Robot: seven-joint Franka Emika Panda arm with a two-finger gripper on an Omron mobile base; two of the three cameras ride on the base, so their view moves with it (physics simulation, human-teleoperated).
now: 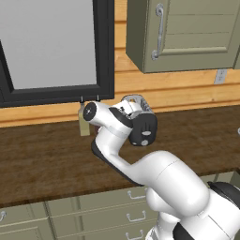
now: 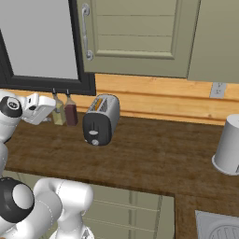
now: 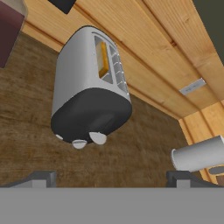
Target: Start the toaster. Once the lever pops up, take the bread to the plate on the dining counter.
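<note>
desk (image 2: 140,158): dark brown wooden worktop along the plank wall, drawers below; it carries the toaster, two bottles and a pale canister
arm: folded up high at the left of the right base view, hand aimed across the desk toward the toaster, well apart from it
toaster (image 2: 100,120): silver-grey, rounded, two slots, standing upright near the wall with its black end panel turned toward the robot; just right of the bottles
canister (image 2: 228,145): pale grey cylinder far to the right on the desk, out of the way of any approach
bottles (image 2: 71,112): a dark red one and a yellowish one (image 2: 59,113), just left of the toaster and off to the side, not between it and the hand
end effector (image 3: 111,179): open wide, nothing between the tips, not yet near the toaster
bread (image 3: 103,60): tan slice sitting down in one slot, only its top edge showing
lever (image 3: 98,138): small pale tab low on the black end panel, beside a second pale knob (image 3: 79,144); which is which I judge by shape only
step in hand: holding still, lever already down, waiting for it to pop up
how to do it well: keep the hand still and clear of the toaster, watch the tab on the end panel, don't reach for the bread until the lever pops up
</note>
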